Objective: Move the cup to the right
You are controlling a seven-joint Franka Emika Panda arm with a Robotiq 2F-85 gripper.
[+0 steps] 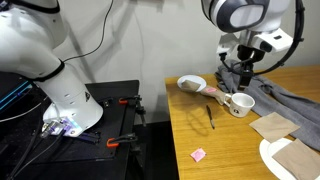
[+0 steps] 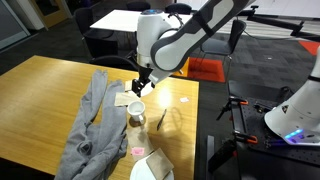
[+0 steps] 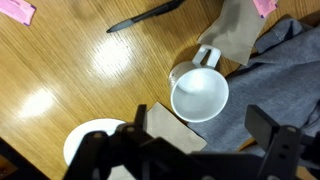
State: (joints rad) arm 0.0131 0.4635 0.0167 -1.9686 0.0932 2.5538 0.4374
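Observation:
The cup (image 1: pixel 240 103) is a small white mug with a side handle, standing upright on the wooden table (image 1: pixel 215 145). It also shows in an exterior view (image 2: pixel 136 108) and in the wrist view (image 3: pixel 199 95), where its handle points up the picture. My gripper (image 1: pixel 245 72) hangs just above the cup in both exterior views (image 2: pixel 140 85). In the wrist view the gripper (image 3: pixel 200 130) is open and empty, with its two fingers spread wider than the cup and not touching it.
A grey cloth (image 1: pixel 290 95) lies right beside the cup. Brown napkins (image 3: pixel 175 125) lie next to it. A shallow white bowl (image 1: pixel 191 83), a black utensil (image 1: pixel 210 115), a pink scrap (image 1: pixel 198 154) and a large white plate (image 1: pixel 290 160) also sit on the table.

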